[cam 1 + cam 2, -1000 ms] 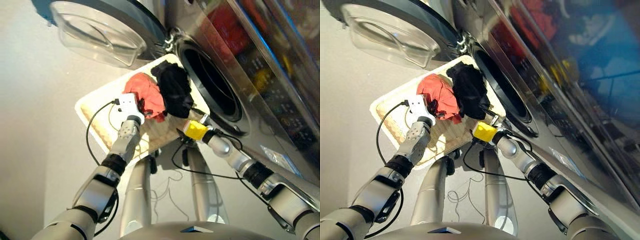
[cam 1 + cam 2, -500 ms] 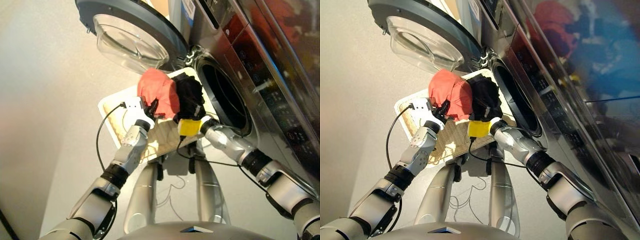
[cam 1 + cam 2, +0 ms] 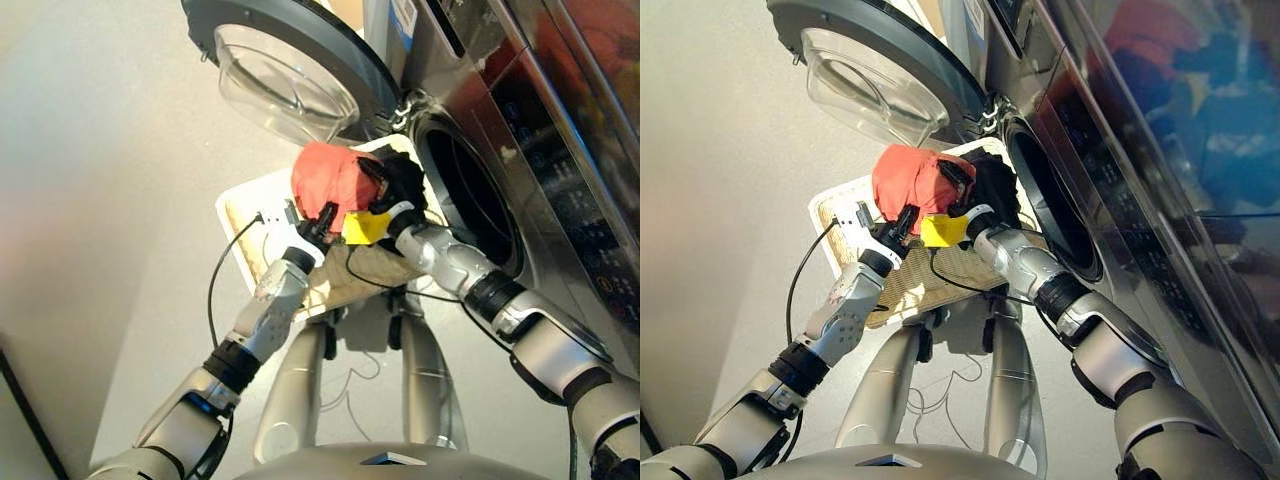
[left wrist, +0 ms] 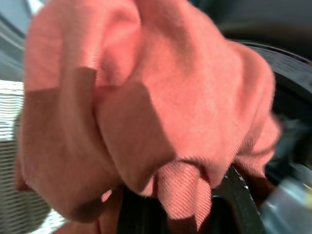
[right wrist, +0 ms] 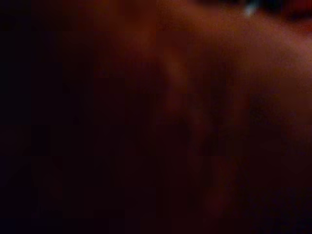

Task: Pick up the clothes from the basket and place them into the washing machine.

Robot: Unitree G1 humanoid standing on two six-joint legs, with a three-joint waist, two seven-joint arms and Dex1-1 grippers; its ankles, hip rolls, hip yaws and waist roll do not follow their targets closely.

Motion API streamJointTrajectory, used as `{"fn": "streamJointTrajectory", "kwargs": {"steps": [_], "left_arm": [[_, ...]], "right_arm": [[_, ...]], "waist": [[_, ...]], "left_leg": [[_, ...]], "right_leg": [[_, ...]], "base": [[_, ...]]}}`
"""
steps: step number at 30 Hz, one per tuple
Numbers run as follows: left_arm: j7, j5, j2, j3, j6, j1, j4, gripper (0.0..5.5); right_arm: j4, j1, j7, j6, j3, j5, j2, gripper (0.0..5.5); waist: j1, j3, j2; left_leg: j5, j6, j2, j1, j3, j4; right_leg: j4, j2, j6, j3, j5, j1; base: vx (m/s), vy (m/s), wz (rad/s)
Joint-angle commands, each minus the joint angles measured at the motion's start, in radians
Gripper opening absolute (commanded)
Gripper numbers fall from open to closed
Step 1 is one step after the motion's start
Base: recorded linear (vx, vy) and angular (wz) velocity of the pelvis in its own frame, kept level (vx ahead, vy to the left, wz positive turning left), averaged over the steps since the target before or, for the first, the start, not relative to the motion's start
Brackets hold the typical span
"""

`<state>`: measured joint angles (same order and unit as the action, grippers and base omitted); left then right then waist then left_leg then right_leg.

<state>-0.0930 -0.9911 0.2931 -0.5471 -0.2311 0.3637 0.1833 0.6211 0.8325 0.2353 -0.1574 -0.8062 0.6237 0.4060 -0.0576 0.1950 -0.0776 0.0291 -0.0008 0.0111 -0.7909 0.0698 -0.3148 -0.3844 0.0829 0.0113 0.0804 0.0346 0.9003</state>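
My left gripper (image 3: pixel 325 213) is shut on the coral red garment (image 3: pixel 325 172) and holds it bunched up above the cream wicker basket (image 3: pixel 237 207). In the left wrist view the coral cloth (image 4: pixel 146 97) fills the picture. My right gripper (image 3: pixel 374 188) presses against the coral cloth's right side, next to the black garment (image 3: pixel 408 178); whether it grips either one does not show. Its wrist view is dark cloth only. The washing machine (image 3: pixel 545 130) stands right of the basket, its porthole (image 3: pixel 475 205) open just beyond the black garment. The navy garment is out of view.
The machine's round glass door (image 3: pixel 285 85) hangs open above and left of the basket. The basket sits on the pale floor (image 3: pixel 100 200), which stretches away to the left. Black cables run along both forearms.
The head camera's view has shifted. My left gripper has lifted the coral garment off the basket. My right gripper rose from the basket's front edge to the cloth.
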Motion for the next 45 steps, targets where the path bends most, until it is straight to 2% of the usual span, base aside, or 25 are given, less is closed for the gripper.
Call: {"fn": "streamJointTrajectory", "kwargs": {"steps": [1, 4, 5, 6, 7, 12, 16, 17, 18, 20, 22, 23, 25, 26, 27, 29, 36, 37, 38, 40, 42, 43, 45], "left_arm": [[-0.056, -0.003, 0.006, -0.035, -0.019, -0.012, -0.104, 0.0], [-0.052, -0.004, -0.004, -0.032, -0.022, -0.006, -0.09, 0.0], [-0.05, -0.005, -0.009, -0.03, -0.024, -0.006, -0.085, 0.63], [-0.049, -0.005, -0.012, -0.027, -0.025, -0.005, -0.082, 2.55], [-0.049, -0.005, -0.012, -0.027, -0.025, -0.005, -0.082, 5.5], [-0.038, -0.01, -0.018, 0.008, -0.037, -0.021, -0.08, 5.5], [0.052, 0.027, -0.033, 0.124, -0.107, -0.07, -0.085, 5.5], [0.074, 0.035, -0.04, 0.156, -0.12, -0.086, -0.089, 5.5], [0.075, 0.036, -0.04, 0.155, -0.12, -0.087, -0.09, 5.5], [0.124, 0.061, -0.067, 0.229, -0.162, -0.126, -0.07, 5.5], [0.14, 0.066, -0.077, 0.239, -0.17, -0.132, -0.055, 5.5], [0.185, 0.114, -0.079, 0.264, -0.184, -0.137, -0.026, 5.5], [0.202, 0.141, -0.076, 0.275, -0.186, -0.142, -0.014, 5.5], [0.229, 0.184, -0.075, 0.295, -0.188, -0.152, 0.026, 5.5], [0.23, 0.185, -0.075, 0.295, -0.188, -0.151, 0.026, 5.5], [0.257, 0.237, -0.072, 0.311, -0.187, -0.159, 0.089, 5.5], [0.26, 0.248, -0.076, 0.325, -0.19, -0.149, 0.148, 5.5], [0.26, 0.248, -0.075, 0.324, -0.19, -0.147, 0.148, 5.5], [0.265, 0.251, -0.068, 0.321, -0.188, -0.149, 0.139, 5.5], [0.266, 0.256, -0.065, 0.316, -0.185, -0.149, 0.138, 5.5], [0.255, 0.268, -0.042, 0.302, -0.174, -0.153, 0.121, 5.5], [0.256, 0.268, -0.041, 0.302, -0.174, -0.15, 0.121, 5.5], [0.247, 0.263, -0.026, 0.286, -0.171, -0.151, 0.108, 5.5]], "right_arm": [[-0.024, 0.075, 0.04, -0.031, -0.006, 0.0, -0.074, 0.0], [-0.035, 0.063, 0.043, -0.035, -0.008, -0.004, -0.07, 0.0], [-0.038, 0.058, 0.043, -0.035, -0.006, -0.005, -0.067, 0.0], [-0.035, 0.051, 0.045, -0.037, -0.002, -0.011, -0.065, 0.0], [-0.035, 0.051, 0.045, -0.037, -0.002, -0.011, -0.065, 0.0], [-0.041, -0.011, 0.063, -0.031, 0.051, -0.065, -0.055, 0.0], [-0.019, -0.113, 0.107, -0.025, 0.157, -0.206, -0.067, 0.0], [-0.022, -0.133, 0.113, -0.026, 0.183, -0.244, -0.073, 0.0], [-0.023, -0.133, 0.112, -0.025, 0.183, -0.245, -0.073, 0.0], [-0.01, -0.183, 0.145, -0.046, 0.244, -0.373, -0.101, 0.0], [-0.002, -0.199, 0.145, -0.054, 0.262, -0.41, -0.111, 0.0], [0.019, -0.23, 0.16, -0.08, 0.316, -0.554, -0.139, 0.0], [0.016, -0.24, 0.165, -0.093, 0.335, -0.613, -0.148, 0.0], [0.028, -0.254, 0.162, -0.125, 0.383, -0.748, -0.17, 0.0], [0.028, -0.254, 0.162, -0.125, 0.383, -0.748, -0.169, 0.0], [0.049, -0.26, 0.151, -0.18, 0.45, -0.93, -0.188, 0.0], [0.094, -0.161, 0.116, -0.284, 0.601, -1.321, -0.21, 0.0], [0.097, -0.158, 0.113, -0.285, 0.602, -1.324, -0.209, 0.0], [0.105, -0.104, 0.128, -0.309, 0.652, -1.4, -0.212, 0.0], [0.116, -0.07, 0.139, -0.327, 0.686, -1.433, -0.212, 0.0], [0.147, 0.022, 0.162, -0.33, 0.735, -1.476, -0.172, 0.0], [0.152, 0.027, 0.16, -0.33, 0.736, -1.478, -0.17, 0.0], [0.184, 0.144, 0.193, -0.37, 0.8, -1.552, -0.123, 0.0]], "waist": [[0.004, -0.045, -0.027], [0.005, -0.046, -0.025], [0.006, -0.046, -0.025], [0.007, -0.047, -0.025], [0.007, -0.047, -0.025], [0.011, -0.049, -0.026], [0.01, -0.046, -0.022], [0.011, -0.044, -0.02], [0.011, -0.045, -0.02], [0.011, -0.043, -0.016], [0.011, -0.043, -0.014], [0.013, -0.04, -0.013], [0.013, -0.039, -0.014], [0.012, -0.035, -0.019], [0.012, -0.035, -0.019], [0.011, -0.027, -0.029], [-0.002, 0.0, -0.058], [-0.004, 0.0, -0.058], [-0.011, 0.009, -0.07], [-0.015, 0.012, -0.075], [-0.026, 0.019, -0.088], [-0.028, 0.019, -0.087], [-0.038, 0.024, -0.102]], "left_leg": [[0.023, 0.018, 0.022, -0.06, 0.022, -0.025], [0.024, 0.018, 0.021, -0.059, 0.022, -0.027], [0.024, 0.018, 0.021, -0.059, 0.021, -0.027], [0.024, 0.018, 0.021, -0.059, 0.02, -0.027], [0.024, 0.018, 0.021, -0.059, 0.02, -0.027], [0.024, 0.018, 0.019, -0.058, 0.021, -0.029], [0.021, 0.019, 0.017, -0.059, 0.02, -0.027], [0.019, 0.019, 0.017, -0.059, 0.02, -0.026], [0.019, 0.019, 0.017, -0.059, 0.02, -0.026], [0.017, 0.018, 0.017, -0.06, 0.02, -0.025], [0.016, 0.018, 0.017, -0.06, 0.02, -0.025], [0.013, 0.017, 0.015, -0.062, 0.022, -0.023], [0.012, 0.017, 0.015, -0.062, 0.023, -0.022], [0.01, 0.017, 0.015, -0.064, 0.024, -0.02], [0.01, 0.017, 0.015, -0.064, 0.024, -0.02], [0.009, 0.018, 0.017, -0.077, 0.022, -0.023], [0.022, 0.022, 0.018, -0.14, 0.013, -0.068], [0.023, 0.023, 0.018, -0.143, 0.014, -0.071], [0.032, 0.025, 0.018, -0.174, 0.013, -0.098], [0.04, 0.027, 0.016, -0.195, 0.015, -0.124], [0.058, 0.031, 0.015, -0.234, 0.02, -0.171], [0.06, 0.031, 0.015, -0.238, 0.021, -0.175], [0.076, 0.034, 0.013, -0.277, 0.021, -0.213]], "right_leg": [[0.098, -0.027, -0.065, 0.006, 0.034, -0.032], [0.096, -0.027, -0.065, 0.006, 0.033, -0.032], [0.097, -0.027, -0.065, 0.007, 0.032, -0.032], [0.098, -0.027, -0.065, 0.006, 0.032, -0.033], [0.098, -0.027, -0.065, 0.007, 0.032, -0.033], [0.095, -0.028, -0.064, 0.006, 0.029, -0.032], [0.094, -0.025, -0.063, 0.007, 0.032, -0.032], [0.093, -0.024, -0.063, 0.008, 0.032, -0.031], [0.093, -0.024, -0.063, 0.009, 0.031, -0.031], [0.092, -0.023, -0.061, 0.011, 0.032, -0.029], [0.093, -0.022, -0.06, 0.011, 0.032, -0.029], [0.092, -0.022, -0.059, 0.012, 0.032, -0.028], [0.091, -0.021, -0.058, 0.013, 0.032, -0.027], [0.091, -0.021, -0.057, 0.012, 0.031, -0.023], [0.091, -0.021, -0.057, 0.012, 0.031, -0.023], [0.082, -0.019, -0.056, 0.014, 0.028, -0.008], [0.023, -0.014, -0.048, 0.006, 0.01, 0.065], [0.021, -0.015, -0.048, 0.005, 0.009, 0.068], [-0.006, -0.014, -0.045, 0.001, 0.002, 0.097], [-0.027, -0.016, -0.043, -0.001, -0.004, 0.118], [-0.074, -0.017, -0.039, -0.005, -0.014, 0.161], [-0.077, -0.017, -0.039, -0.006, -0.015, 0.165], [-0.113, -0.017, -0.039, -0.015, -0.023, 0.208]], "base": [[0.0, 0.0, 0.0], [0.0, 0.0, 0.0], [0.0, 0.0, 0.0], [0.0, 0.0, 0.0], [0.0, 0.0, 0.0], [0.0, 0.0, 0.0], [0.0, 0.0, 0.0], [0.0, 0.0, 0.0], [0.0, 0.0, 0.0], [0.0, 0.0, 0.0], [0.0, 0.0, 0.0], [0.0, 0.0, 0.0], [0.0, 0.0, 0.0], [0.0, 0.0, 0.0], [0.0, 0.0, 0.0], [0.0, 0.0, 0.0], [0.0, 0.0, 0.0], [0.0, 0.0, 0.0], [0.0, 0.0, 0.0], [0.0, 0.0, 0.0], [0.0, 0.0, 0.0], [0.0, 0.0, 0.0], [0.0, 0.0, 0.0]]}}
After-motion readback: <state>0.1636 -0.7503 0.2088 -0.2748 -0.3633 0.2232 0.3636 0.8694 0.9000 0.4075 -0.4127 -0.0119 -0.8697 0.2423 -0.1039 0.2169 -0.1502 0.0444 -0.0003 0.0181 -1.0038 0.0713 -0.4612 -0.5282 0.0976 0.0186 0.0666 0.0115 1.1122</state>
